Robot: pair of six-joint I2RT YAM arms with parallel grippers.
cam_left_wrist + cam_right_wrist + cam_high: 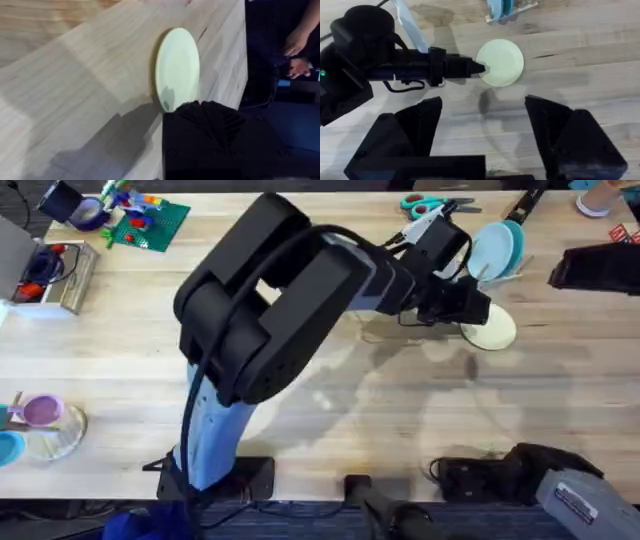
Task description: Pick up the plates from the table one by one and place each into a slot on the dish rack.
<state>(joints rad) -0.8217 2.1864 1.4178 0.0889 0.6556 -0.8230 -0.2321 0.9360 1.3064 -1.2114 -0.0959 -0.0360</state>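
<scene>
— Plates first: where do we see them?

— We find the cream plate (pixel 492 330) lying flat on the table (pixel 330 410), toward its far right, and the light blue plate (pixel 493 248) standing on edge in the dish rack (pixel 512 268) just behind it (a darker teal plate (pixel 516 235) stands close behind the blue one).

— And our left gripper (pixel 481 68)?

— It reaches across the middle, its tip at the cream plate's rim. From the right wrist view we see the fingers drawn together to a point touching the plate's edge, but we cannot tell whether they pinch the rim or merely meet against it.

— The right gripper (pixel 482 117)?

— It hangs above the table near the cream plate, its fingers (pixel 422 120) spread wide apart, holding nothing.
</scene>
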